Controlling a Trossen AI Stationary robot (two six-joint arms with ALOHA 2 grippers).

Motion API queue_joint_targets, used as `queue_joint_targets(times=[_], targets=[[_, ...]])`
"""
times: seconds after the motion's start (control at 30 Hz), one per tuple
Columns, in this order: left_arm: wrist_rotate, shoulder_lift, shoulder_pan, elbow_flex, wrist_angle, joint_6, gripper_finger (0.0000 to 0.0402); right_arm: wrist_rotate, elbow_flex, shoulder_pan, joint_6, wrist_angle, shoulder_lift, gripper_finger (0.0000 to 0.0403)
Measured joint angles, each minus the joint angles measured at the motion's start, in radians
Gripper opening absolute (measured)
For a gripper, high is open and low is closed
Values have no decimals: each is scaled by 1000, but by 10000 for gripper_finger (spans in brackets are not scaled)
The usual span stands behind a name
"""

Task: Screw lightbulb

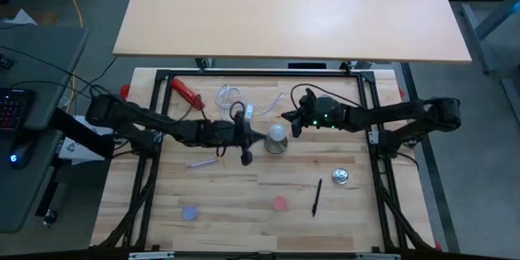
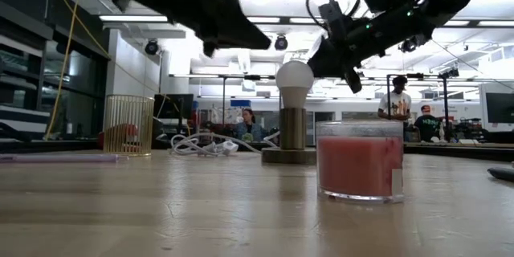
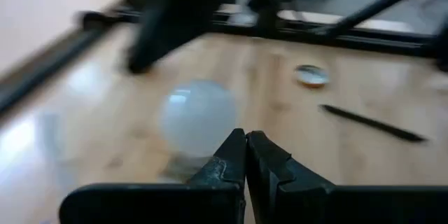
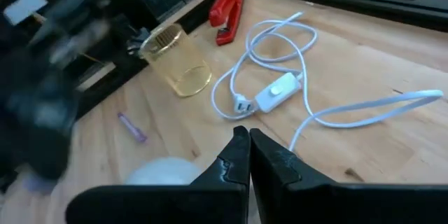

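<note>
L end effector [image 3: 246, 143]: fingers pressed together, closed on nothing, hovering just beside the lightbulb [image 3: 198, 117] in the left wrist view. In the high view it sits left of the socket stand [image 1: 277, 143], near desk centre.

R end effector [image 4: 249, 142]: also closed, empty, fingers touching. High view puts it just up and right of the stand, arm reaching in from the right side. Both arms hang above the bulb in the low view, neither touching it.

Lightbulb stands upright in the socket stand, globe up, approx. mid-desk [image 1: 244, 211]; in the low view the white globe [image 2: 294, 79] sits on the brassy-looking socket neck.

Other items on desk: white cord w/ inline switch [image 4: 280, 91] coiled behind the stand; red stapler-like tool [image 4: 227, 10] near the back left; clear yellowish cup [image 4: 175, 59] standing upright next to it; purple pen [image 4: 131, 127]; black pen [image 1: 317, 197]; small silver disc [image 1: 340, 177]; pink candle jar [image 2: 360, 161] at front; bluish round lid [image 1: 190, 212] front left.

People stand in the room behind the desk, far off.
</note>
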Motion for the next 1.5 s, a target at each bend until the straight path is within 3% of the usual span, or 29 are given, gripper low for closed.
queue_joint_targets(times=[0.1, 0.17, 0.3, 0.4, 0.73, 1.0, 1.5], targets=[[-84, -74, 32, 0, -104, 22, 0, -34, 0, 8, -1, -70, -61, 0], [-87, -107, 70, 0, -181, 41, 0, -39, 0, 31, -1, -128, -105, 0], [5, -106, 159, 0, -211, 106, 0, -37, 0, 97, 19, -218, -187, 0], [97, -54, 214, 0, -143, 117, 0, -11, 0, 160, 53, -244, -202, 0], [197, 122, 221, 32, -31, 102, 0, 127, -1, 322, 179, -214, -83, 0], [218, 207, 208, 91, 17, 102, 0, 147, -1, 317, 198, -154, -6, 0], [219, 187, 193, 97, -15, 60, 0, 137, -2, 272, 145, -139, 7, 0]])
